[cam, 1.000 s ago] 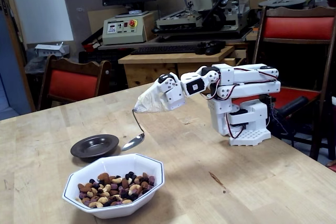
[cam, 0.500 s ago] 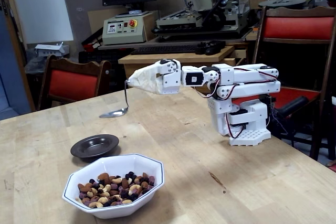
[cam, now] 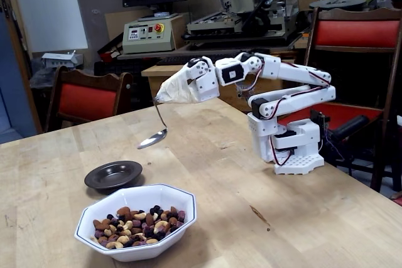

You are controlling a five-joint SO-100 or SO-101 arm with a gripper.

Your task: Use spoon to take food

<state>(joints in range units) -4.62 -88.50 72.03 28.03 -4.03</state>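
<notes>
A white arm reaches left across the wooden table in the fixed view. Its gripper (cam: 164, 95) is wrapped in beige cloth, so the jaws are hidden. A shiny metal spoon (cam: 154, 135) hangs down from the wrapped tip, its bowl in the air above and right of the dark saucer (cam: 114, 174). The spoon bowl looks empty. The food (cam: 138, 226), a mix of brown, pale and dark nuts, lies in a white octagonal bowl (cam: 179, 198) near the table's front edge, well below the spoon.
The arm's white base (cam: 292, 149) stands at the right of the table. Red chairs (cam: 86, 100) stand behind the table's far edge. A desk with machines and a monitor fills the background.
The arm's upper links have risen. The spoon went from beside the saucer up and left, and now hangs slightly lower and to the right again, with its bowl tilted.
</notes>
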